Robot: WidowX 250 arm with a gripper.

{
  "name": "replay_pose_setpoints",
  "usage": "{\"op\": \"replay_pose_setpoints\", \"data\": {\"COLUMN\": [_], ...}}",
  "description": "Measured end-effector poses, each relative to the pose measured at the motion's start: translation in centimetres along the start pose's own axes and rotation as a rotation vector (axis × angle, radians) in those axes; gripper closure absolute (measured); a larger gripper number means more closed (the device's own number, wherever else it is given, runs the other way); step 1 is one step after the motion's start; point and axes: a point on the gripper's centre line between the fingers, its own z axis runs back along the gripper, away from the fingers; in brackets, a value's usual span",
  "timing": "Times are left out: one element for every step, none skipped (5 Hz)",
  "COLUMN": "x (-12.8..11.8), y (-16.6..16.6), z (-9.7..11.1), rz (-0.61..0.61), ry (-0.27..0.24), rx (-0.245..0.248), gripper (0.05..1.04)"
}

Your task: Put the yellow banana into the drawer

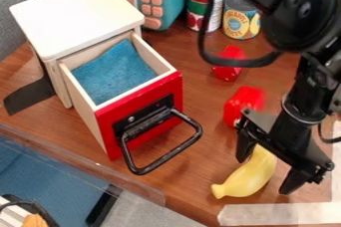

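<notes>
Banana on the desk, between my spread fingers; drawer is open.
Yellow banana (246, 178) looks smooth, fat and curved, stubby end toward the lower left of the camera view, lying on the desk (193, 188) near the drawer (81, 106). My fingers (293, 182) are apart, one each side of it; contact, can't tell. Black handle (168, 155) and red front panel (172, 89) stand between banana and drawer interior, which holds a blue cloth (114, 71). Just beyond the fingers: a red object (243, 102), another (228, 71) behind it. Further back, two cans: one label red and green (214, 3), one yellow (240, 19), both printed.
</notes>
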Motion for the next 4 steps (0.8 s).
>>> {"op": "replay_pose_setpoints", "data": {"x": [0.1, 0.1, 0.0, 0.1], "y": [0.6, 0.6, 0.9, 0.9], "z": [-0.6, -1.2, -0.8, 0.9], "rz": [0.018, 0.027, 0.04, 0.045], "ry": [0.017, 0.036, 0.034, -0.01], "rx": [-0.01, -0.028, -0.019, -0.04], "gripper": [0.118, 0.401, 0.521, 0.522]}}
